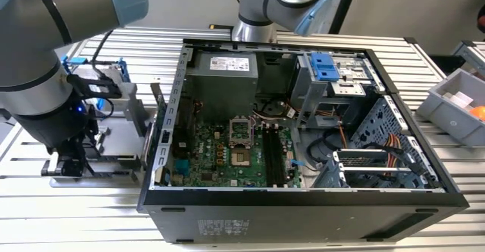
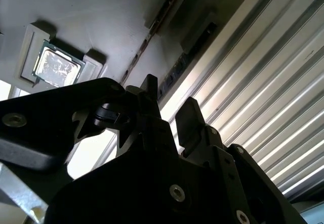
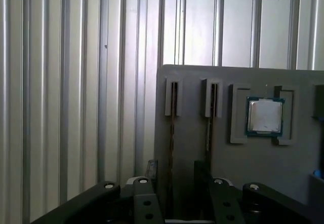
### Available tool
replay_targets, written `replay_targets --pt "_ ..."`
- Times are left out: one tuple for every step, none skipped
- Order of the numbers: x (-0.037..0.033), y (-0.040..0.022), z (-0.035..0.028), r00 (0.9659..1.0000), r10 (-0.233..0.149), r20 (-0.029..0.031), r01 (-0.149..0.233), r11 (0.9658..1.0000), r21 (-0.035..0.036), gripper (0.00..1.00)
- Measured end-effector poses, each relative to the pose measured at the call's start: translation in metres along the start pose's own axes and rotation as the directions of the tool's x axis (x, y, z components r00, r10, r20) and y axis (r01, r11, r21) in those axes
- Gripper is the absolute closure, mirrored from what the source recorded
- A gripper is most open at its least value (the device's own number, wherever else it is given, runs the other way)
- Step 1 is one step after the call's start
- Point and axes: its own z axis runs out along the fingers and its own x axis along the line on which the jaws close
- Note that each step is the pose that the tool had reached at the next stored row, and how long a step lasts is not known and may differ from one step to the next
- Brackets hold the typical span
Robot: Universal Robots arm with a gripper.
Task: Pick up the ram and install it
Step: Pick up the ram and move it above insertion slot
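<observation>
A ribbed silver aluminium-profile table top (image 1: 76,218) spanned the exterior view, its long grooves caught bright glare in both wrist views, a plain pale grey wall (image 1: 189,2) stood behind, a grey plastic bin (image 1: 447,101) sat at the exterior view's right.

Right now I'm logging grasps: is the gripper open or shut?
Open: the gripper shows a clear gap between its fingers in both wrist views.

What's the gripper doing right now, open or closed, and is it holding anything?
Gripper: open, holding nothing; it straddles the ram standing on edge in the grey holder.
</observation>
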Motion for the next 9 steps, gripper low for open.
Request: replay_targets --pt "0.0001 0.0 0.001 1.0 0.001 -0.0001 -0.001 1.0 -0.0001 0.0" --pt "0.0001 -0.0001 0.0022 1.0 0.002 -0.0001 -0.002 1.0 0.0 0.0" --pt "0.0001 -0.0001 0.0033 1.0 0.003 -0.0001 -0.003 1.0 -0.0001 0.0" --pt "0.0001 -0.0001 0.0044 1.0 0.005 -0.0004 -0.005 1.0 -0.0002 0.0" --pt "0.0001 -0.0002 0.0057 1.0 0.006 -0.0006 -0.006 1.0 -0.0001 0.0" --pt "0.0002 -0.0002 0.0068 1.0 0.007 -0.0011 -0.007 1.0 -0.0002 0.0" --pt "0.0002 -0.0003 0.0081 1.0 0.009 -0.0015 -0.009 1.0 -0.0002 0.0" --pt "0.0001 -0.0003 0.0093 0.9999 0.01 -0.0019 -0.01 1.0 -0.0001 0.0" --pt "0.0001 -0.0003 0.0105 0.9999 0.011 -0.0025 -0.011 0.9999 -0.0002 0.0"
